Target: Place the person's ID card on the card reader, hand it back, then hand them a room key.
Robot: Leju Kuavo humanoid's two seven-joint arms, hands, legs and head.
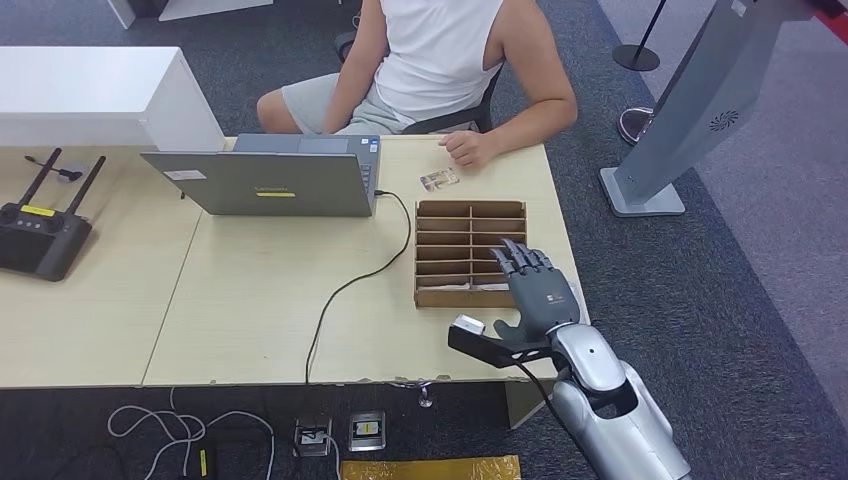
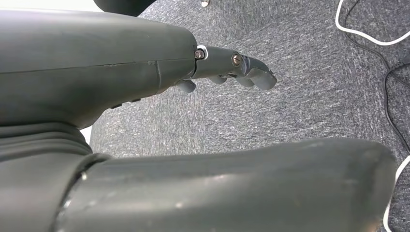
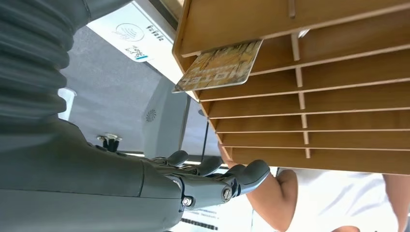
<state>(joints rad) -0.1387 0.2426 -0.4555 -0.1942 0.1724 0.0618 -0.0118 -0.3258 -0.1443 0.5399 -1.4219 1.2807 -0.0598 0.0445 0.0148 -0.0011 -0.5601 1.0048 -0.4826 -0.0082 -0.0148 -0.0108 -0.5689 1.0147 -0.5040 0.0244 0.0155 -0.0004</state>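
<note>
Hovering right of centre in the head view, the right hand is spread and empty over the slotted wooden card rack. Its thin gold-printed room key card juts out, probably light, stiff, slick; pinch that protruding edge. The left hand hangs empty, fingers apart.

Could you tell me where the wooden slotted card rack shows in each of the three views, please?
Head view: the wooden card rack lies on the table near its right edge, under the right hand.
Left wrist view: not in it.
Right wrist view: the rack lies beyond the fingers.
Shared landmark: the right hand.
</note>
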